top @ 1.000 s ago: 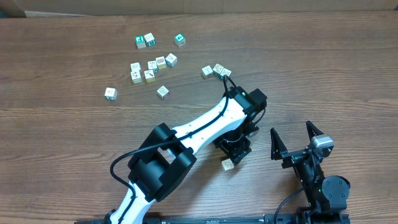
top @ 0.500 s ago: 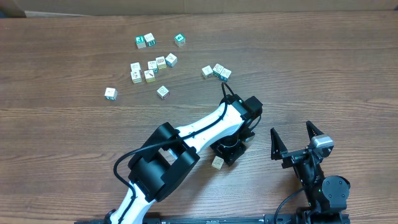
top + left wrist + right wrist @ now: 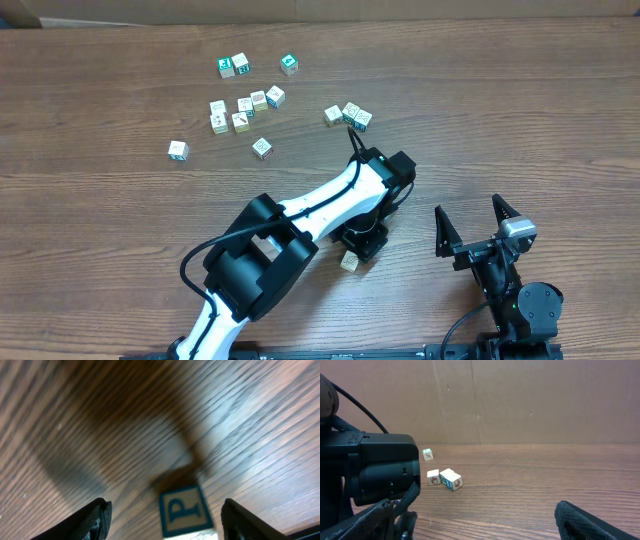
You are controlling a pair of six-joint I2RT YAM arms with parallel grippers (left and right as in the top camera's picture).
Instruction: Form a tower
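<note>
A small cream cube with a blue letter P on its face (image 3: 184, 512) lies on the wooden table between the fingers of my left gripper (image 3: 165, 516). The jaws stand open, with a gap on each side of the cube. From overhead, the same cube (image 3: 349, 261) sits just at the tip of the left gripper (image 3: 356, 250), under the white arm. My right gripper (image 3: 475, 225) stands open and empty near the front right, also seen in its own wrist view (image 3: 485, 522). No tower is in view.
Several loose cubes (image 3: 245, 105) are scattered at the back left, with a single one (image 3: 177, 150) further left. Three cubes (image 3: 348, 114) sit behind the left wrist, two showing as a pair (image 3: 445, 479). The left arm's black housing (image 3: 375, 475) stands left of the right gripper.
The left gripper and the cube under it have shifted a little to the left. Its jaws are closing in on the cube. The right arm has not moved.
</note>
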